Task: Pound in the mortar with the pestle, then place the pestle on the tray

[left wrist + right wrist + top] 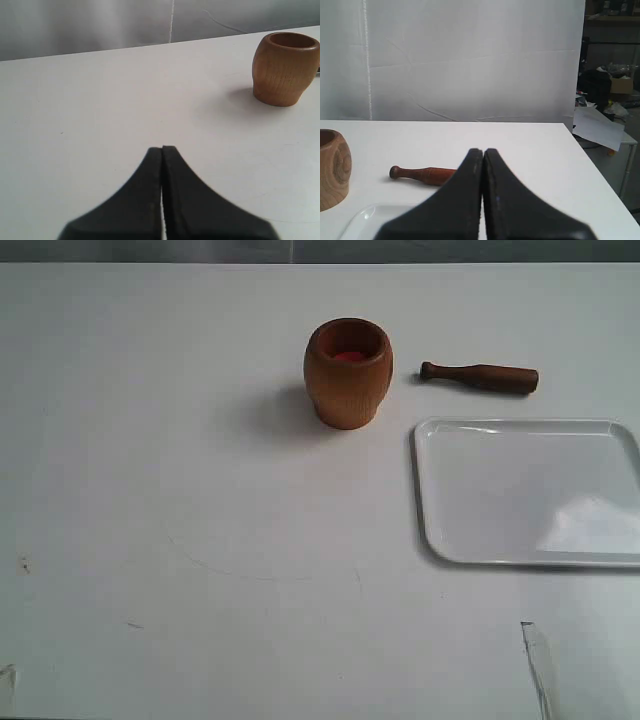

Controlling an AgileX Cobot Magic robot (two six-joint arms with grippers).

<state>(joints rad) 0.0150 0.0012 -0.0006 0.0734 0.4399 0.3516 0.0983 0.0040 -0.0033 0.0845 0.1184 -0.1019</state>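
Observation:
The light-brown wooden mortar (348, 372) stands upright on the white table, its reddish inside showing; it also appears in the left wrist view (285, 68) and at the edge of the right wrist view (332, 167). The dark reddish pestle (480, 377) lies flat on the table to the right of the mortar, knob end toward it, just behind the white tray (440, 490). The pestle (422, 174) is partly hidden behind my right gripper (483, 150), which is shut and empty. My left gripper (162, 148) is shut and empty, well short of the mortar. Neither gripper shows in the exterior view.
The tray's corner (362, 220) shows below the pestle in the right wrist view. The table's right edge (592, 165) drops off beside a cluttered room. A thin pale object (537, 665) lies near the table's front right.

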